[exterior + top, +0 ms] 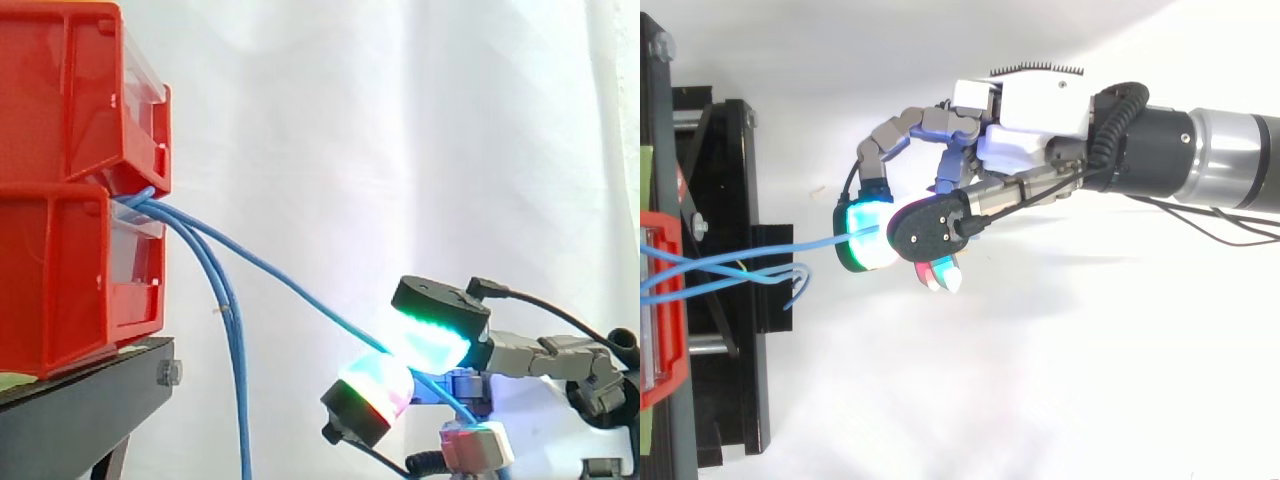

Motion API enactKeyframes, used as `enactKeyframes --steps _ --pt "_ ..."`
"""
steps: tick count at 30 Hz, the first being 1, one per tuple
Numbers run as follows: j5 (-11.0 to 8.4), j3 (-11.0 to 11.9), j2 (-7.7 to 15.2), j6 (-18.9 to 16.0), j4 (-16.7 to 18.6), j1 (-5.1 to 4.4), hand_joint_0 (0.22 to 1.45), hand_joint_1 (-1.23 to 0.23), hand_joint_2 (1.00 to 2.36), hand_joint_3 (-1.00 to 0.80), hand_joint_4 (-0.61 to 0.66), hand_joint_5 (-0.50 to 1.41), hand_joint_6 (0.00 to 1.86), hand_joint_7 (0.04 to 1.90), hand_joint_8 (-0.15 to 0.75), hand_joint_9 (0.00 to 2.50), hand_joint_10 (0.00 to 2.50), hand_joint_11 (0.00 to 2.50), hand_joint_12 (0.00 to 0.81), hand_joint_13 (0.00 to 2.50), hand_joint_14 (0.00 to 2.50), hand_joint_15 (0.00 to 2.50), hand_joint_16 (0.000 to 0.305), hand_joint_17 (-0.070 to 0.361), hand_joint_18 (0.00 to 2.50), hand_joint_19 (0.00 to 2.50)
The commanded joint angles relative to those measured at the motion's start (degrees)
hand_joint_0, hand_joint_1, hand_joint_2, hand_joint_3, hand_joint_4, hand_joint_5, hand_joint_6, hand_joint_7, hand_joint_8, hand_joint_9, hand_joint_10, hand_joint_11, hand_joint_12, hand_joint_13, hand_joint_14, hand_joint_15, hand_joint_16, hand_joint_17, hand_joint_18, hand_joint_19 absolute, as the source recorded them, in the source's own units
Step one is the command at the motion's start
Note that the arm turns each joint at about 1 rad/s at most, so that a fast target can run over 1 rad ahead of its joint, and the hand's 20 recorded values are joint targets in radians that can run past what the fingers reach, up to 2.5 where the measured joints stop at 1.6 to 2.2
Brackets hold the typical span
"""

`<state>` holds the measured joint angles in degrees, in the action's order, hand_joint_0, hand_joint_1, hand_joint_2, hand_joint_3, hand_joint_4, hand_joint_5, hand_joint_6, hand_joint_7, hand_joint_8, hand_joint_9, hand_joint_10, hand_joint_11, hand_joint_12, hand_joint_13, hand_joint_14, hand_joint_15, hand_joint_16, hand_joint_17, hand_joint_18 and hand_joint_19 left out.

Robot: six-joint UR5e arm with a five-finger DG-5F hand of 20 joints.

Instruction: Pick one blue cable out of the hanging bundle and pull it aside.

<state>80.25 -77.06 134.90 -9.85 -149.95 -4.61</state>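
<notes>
Before the white curtain (400, 120), beside stacked red plastic bins (60, 270) on a black metal stand (70, 410), the robot hand (1025, 115) pinches one thin blue cable (290, 286) between glowing fingertips (435, 335), stretched taut and apart from the hanging blue bundle (238, 380)

Red bins: two, one (60, 90) stacked on another (50, 290). Blue cables (237, 380): three, as far as the strands separate. Black stand (80, 410): one. Hand (1025, 140): one.

Red bins (62, 110) stacked — one atop the other, black stand (85, 412) beneath, white curtain (400, 120) behind
</notes>
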Motion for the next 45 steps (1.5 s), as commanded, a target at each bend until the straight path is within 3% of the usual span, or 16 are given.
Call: enactKeyframes --steps 1,45 --pt "0.00 0.0 0.0 0.0 0.0 -0.05 0.60 -0.88 1.60 -0.01 -0.53 -0.04 0.92 1.23 0.178 1.48 0.02 0.63 0.270 1.20 0.03 0.72 0.048 0.108 0.90 0.53" --pt "0.00 0.0 0.0 0.0 0.0 0.04 0.60 -0.89 1.57 0.00 -0.53 -0.04 0.92 1.22 0.183 1.50 0.02 0.63 0.267 1.20 0.03 0.71 0.048 0.108 0.90 0.53"
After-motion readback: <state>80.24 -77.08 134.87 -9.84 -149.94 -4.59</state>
